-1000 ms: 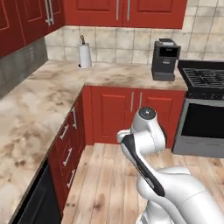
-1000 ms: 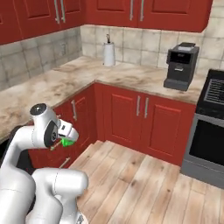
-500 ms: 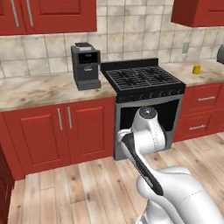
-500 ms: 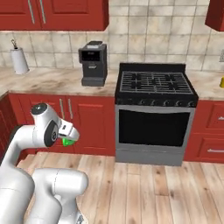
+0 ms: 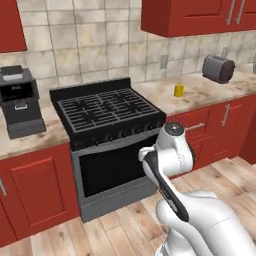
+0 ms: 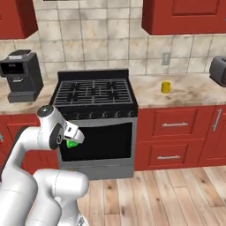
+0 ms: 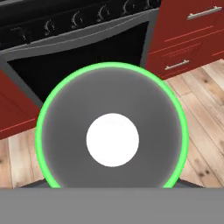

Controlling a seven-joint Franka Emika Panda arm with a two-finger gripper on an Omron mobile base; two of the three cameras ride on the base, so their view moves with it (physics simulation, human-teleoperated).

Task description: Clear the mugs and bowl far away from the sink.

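Red cupboards and pale tiles run along the kitchen wall, with a speckled desk (image 5: pixel 210 95) on each side of a black stove (image 5: pixel 107 112). From the left camera, one yellow mug (image 5: pixel 178 90) stands on the desk just right of the stove, about midway between the back and front edges. One toaster (image 5: pixel 218 68) sits in the far right corner, and one coffee machine (image 5: pixel 20 107) on the left.

From the right camera, the same yellow mug (image 6: pixel 165 87) stands on the desk, and a green mug (image 6: pixel 71 143) shows at the robot's hand, low before the oven door.

From the hand camera, the green mug (image 7: pixel 112 131) sits right under the hand, mouth up. I think the fingers are pinching it.

It looks like the carrying step. Next it needs a free spot on the desk to set the mug down.
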